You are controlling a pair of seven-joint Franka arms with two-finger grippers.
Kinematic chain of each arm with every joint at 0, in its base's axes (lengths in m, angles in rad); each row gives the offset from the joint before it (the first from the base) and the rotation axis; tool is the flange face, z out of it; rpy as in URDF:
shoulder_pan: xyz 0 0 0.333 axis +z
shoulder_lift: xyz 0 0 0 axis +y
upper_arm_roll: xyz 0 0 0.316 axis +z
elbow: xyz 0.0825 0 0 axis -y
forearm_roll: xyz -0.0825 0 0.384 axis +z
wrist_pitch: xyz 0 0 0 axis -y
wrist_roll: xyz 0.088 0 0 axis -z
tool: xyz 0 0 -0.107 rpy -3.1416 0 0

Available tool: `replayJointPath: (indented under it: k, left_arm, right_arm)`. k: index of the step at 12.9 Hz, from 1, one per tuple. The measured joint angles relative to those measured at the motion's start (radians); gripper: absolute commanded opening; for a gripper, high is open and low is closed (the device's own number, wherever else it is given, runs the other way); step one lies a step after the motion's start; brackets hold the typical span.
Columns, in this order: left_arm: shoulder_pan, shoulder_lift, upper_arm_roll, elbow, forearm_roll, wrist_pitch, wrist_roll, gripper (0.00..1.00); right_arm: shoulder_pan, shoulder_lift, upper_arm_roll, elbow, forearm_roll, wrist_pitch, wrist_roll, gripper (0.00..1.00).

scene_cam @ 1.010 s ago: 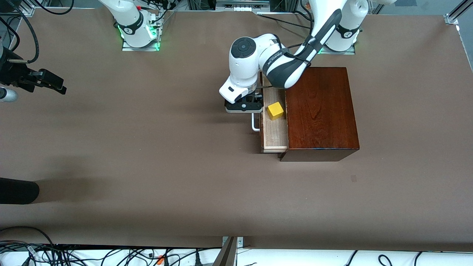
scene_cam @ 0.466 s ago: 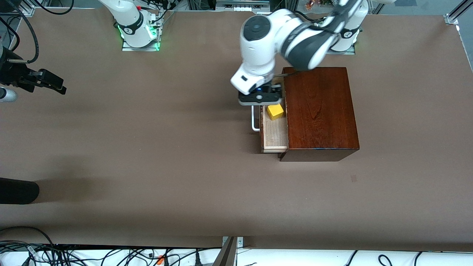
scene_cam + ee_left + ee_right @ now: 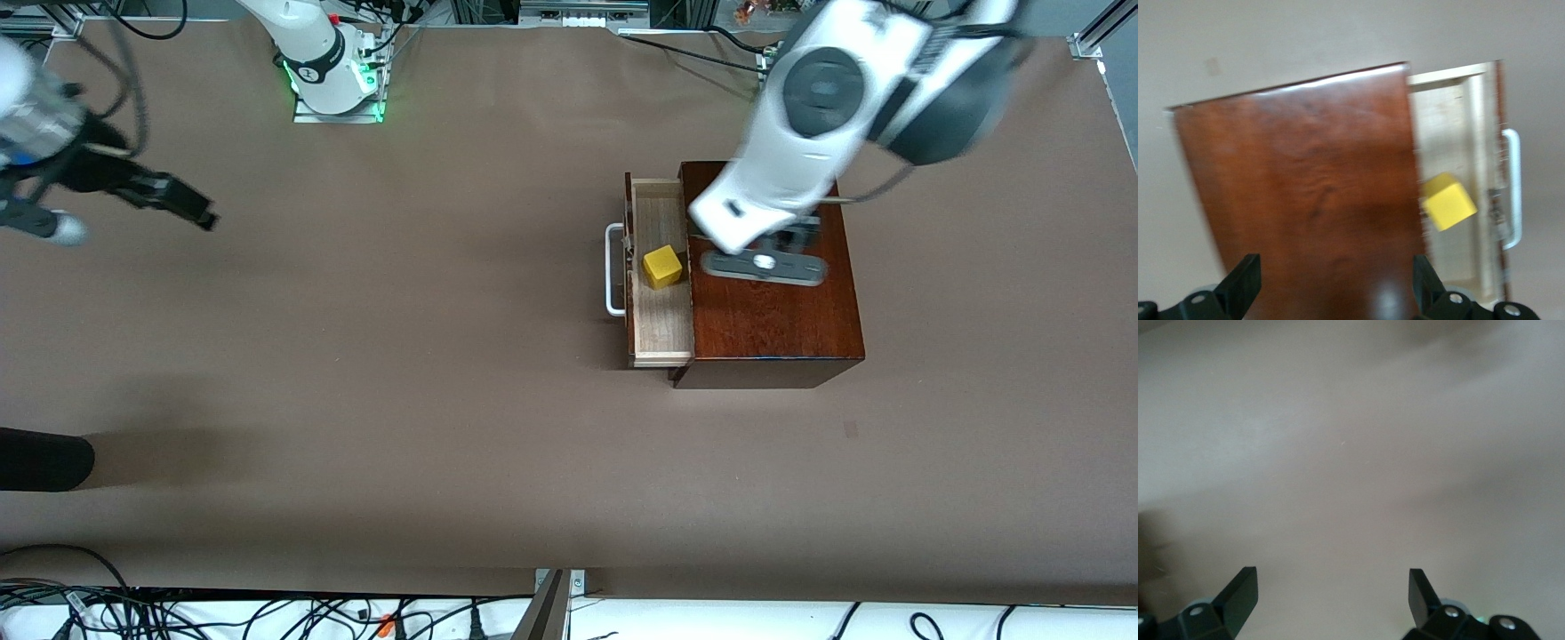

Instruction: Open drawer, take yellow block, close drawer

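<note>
The drawer [image 3: 662,320] stands pulled out of the mahogany box [image 3: 773,311], its white bar handle [image 3: 613,271] free. Inside it, on the pale wood, lies the yellow block [image 3: 662,267]. My left gripper [image 3: 765,265] hangs in the air over the box top, beside the drawer, open and empty. In the left wrist view its open gripper [image 3: 1335,280] frames the box lid [image 3: 1305,193], with the drawer [image 3: 1458,127] and the yellow block [image 3: 1448,201] off to one side. My right gripper [image 3: 182,203] hovers open over bare table at the right arm's end, with only tabletop between its fingertips [image 3: 1333,593].
A dark rounded object [image 3: 44,458] juts in at the right arm's end of the table, near the front camera. Cables [image 3: 267,613] run along the table's front edge. Brown tabletop [image 3: 400,356] spreads in front of the drawer.
The left arm has lifted away from the drawer handle and swung over the box top. The right gripper has shifted a little toward the table's middle. Drawer and block have not moved.
</note>
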Motion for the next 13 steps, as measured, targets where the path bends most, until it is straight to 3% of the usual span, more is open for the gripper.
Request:
replayJointPath:
  k: [3, 5, 11, 13]
  left_arm:
    - [0.141, -0.031, 0.001, 0.011, -0.005, -0.078, 0.195, 1.0]
    - [0.228, -0.052, 0.002, 0.014, -0.006, -0.116, 0.278, 1.0]
    - [0.41, -0.083, 0.016, 0.05, -0.007, -0.136, 0.448, 1.0]
    - [0.364, -0.111, 0.106, 0.052, -0.013, -0.128, 0.467, 1.0]
  right_arm:
    - [0.027, 0.006, 0.13, 0.0, 0.015, 0.004, 0.361, 1.0]
    - [0.081, 0.031, 0.172, 0.001, 0.057, 0.049, 0.629, 1.0]
    - [0.369, 0.183, 0.182, 0.018, 0.078, 0.344, 1.384, 1.0]
    - [0.428, 0.247, 0.182, 0.056, 0.074, 0.394, 1.543, 1.0]
